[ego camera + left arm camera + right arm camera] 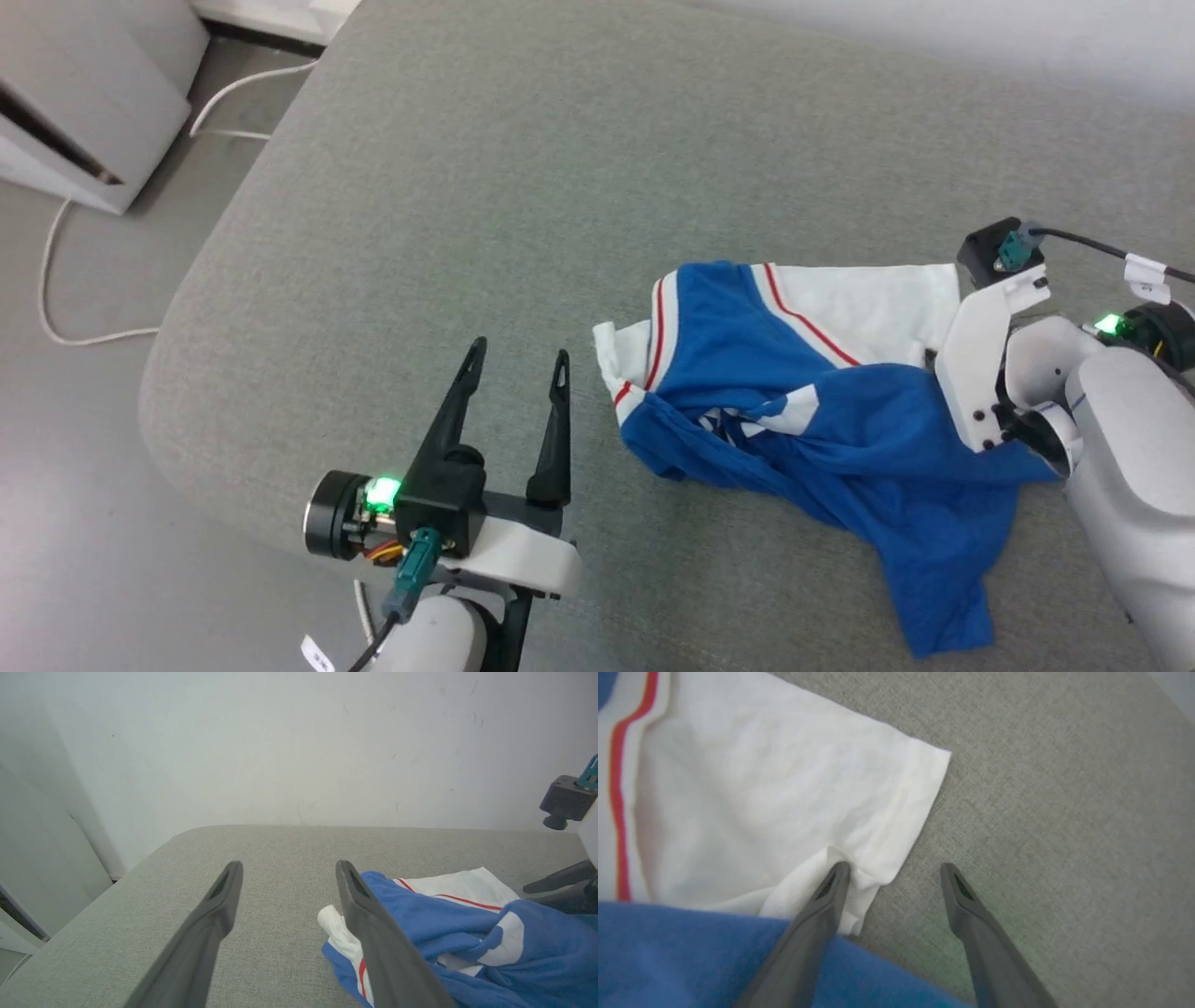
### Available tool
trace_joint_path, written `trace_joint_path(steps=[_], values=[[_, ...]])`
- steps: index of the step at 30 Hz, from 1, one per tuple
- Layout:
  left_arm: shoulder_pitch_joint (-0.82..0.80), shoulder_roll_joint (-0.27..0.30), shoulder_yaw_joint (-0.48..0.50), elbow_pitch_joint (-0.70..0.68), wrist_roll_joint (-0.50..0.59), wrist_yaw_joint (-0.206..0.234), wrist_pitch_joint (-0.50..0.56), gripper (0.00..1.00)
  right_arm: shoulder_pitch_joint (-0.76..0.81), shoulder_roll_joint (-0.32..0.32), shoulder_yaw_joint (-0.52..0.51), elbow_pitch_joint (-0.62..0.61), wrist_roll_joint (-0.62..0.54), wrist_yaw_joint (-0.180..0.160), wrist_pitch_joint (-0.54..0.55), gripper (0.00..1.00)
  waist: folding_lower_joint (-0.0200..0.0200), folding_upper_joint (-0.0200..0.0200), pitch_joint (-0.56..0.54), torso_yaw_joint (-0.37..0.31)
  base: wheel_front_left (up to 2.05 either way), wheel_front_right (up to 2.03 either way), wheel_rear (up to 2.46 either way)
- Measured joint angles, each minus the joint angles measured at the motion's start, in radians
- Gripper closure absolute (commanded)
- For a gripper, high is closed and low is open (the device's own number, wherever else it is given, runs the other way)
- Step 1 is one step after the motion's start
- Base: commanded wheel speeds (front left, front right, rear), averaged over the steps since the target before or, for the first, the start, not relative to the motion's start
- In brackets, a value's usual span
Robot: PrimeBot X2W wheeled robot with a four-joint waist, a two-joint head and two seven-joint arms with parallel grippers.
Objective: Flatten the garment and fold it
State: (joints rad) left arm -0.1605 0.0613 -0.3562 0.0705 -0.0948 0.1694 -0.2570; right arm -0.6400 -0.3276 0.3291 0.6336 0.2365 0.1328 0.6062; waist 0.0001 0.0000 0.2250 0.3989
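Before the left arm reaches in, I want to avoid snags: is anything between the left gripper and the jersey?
Nothing visible does. The open left gripper sits just left of the crumpled blue-and-white jersey, with bare grey cushion between them.

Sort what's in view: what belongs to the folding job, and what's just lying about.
Job: crumpled blue-and-white garment; left gripper, open beside it; right gripper, open at its white sleeve; grey cushion underneath.
Lying about: white cable on the floor; pale cabinet.

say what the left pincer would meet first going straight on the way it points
Likely the bare grey cushion: the open left pincer aims past the garment, which lies to its right, though depth is unclear.
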Motion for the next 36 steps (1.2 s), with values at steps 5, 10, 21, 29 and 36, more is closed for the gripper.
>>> trace_joint_path(steps=[5, 10, 21, 29, 36], values=[[0.003, -0.004, -0.004, 0.001, 0.0, 0.0, 0.0, 0.0, -0.048, -0.024, 0.08, 0.055, 0.046, -0.002, -0.019, 0.0, -0.0001, 0.0, 0.022, 0.027, 0.0, 0.0, 0.0], [0.003, -0.005, -0.002, 0.004, 0.0, 0.0, 0.0, 0.0, -0.06, -0.057, 0.188, 0.058, 0.117, 0.0, -0.064, 1.0, -0.0001, 0.0, 0.025, 0.021, 0.0, 0.0, 0.0], [0.002, -0.006, 0.022, 0.006, 0.0, 0.0, 0.0, 0.0, -0.071, -0.131, 0.193, 0.166, 0.142, 0.001, -0.254, 1.0, 0.0, 0.0, -0.002, -0.025, 0.0, 0.0, 0.0], [0.013, -0.008, 0.058, 0.018, -0.001, -0.011, 0.0, 0.0, 0.036, -0.189, -0.002, 0.215, 0.07, 0.0, -0.384, 1.0, 0.0, 0.0, -0.045, -0.092, 0.0, 0.0, 0.0], [0.023, -0.009, 0.089, 0.056, -0.011, -0.04, 0.0, 0.0, 0.209, -0.164, -0.139, 0.124, 0.02, 0.0, -0.421, 0.18, -0.0001, 0.0, -0.082, -0.18, 0.0, 0.0, 0.0]])
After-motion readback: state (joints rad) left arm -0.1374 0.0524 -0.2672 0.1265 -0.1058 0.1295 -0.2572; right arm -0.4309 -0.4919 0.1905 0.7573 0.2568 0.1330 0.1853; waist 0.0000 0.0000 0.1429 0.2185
